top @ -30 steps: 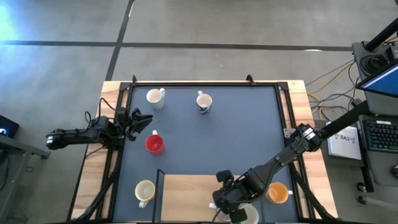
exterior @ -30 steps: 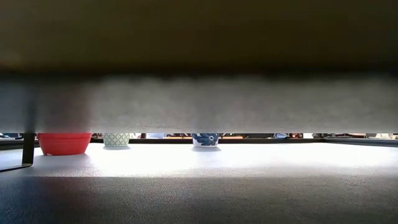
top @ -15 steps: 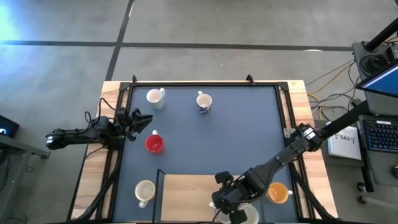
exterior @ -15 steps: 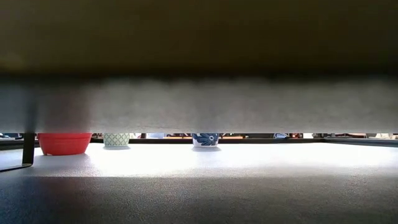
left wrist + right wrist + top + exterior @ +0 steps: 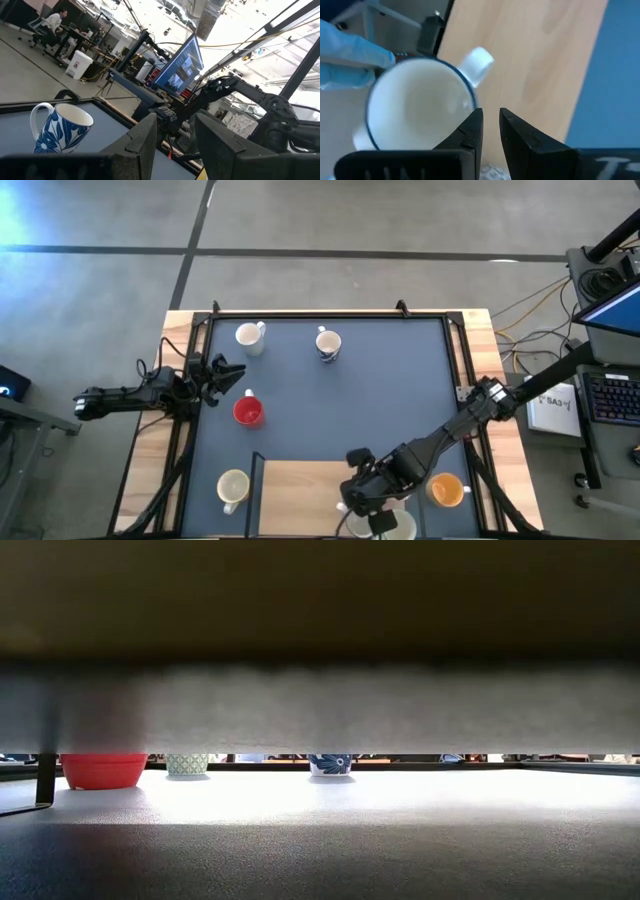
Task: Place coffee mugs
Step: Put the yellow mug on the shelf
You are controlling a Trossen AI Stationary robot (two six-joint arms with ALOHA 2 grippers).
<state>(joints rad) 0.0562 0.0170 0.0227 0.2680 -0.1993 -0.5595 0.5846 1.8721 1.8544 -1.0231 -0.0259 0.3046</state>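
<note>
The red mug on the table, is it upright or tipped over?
Upright. From above, the red mug shows its round open rim facing up; level with the table, its base sits flat on the mat.

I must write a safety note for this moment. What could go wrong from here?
The right gripper is over a white mug at the table's front edge; a bad grip could tip it off. A person's legs are just beyond that edge and might be struck. The left gripper waits near the red mug.

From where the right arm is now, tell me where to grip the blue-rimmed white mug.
Grip the blue-rimmed white mug by its rim wall, coming down from above. It stands upright, mouth open to the right tool, and its handle points away, leaving the near rim free.
</note>
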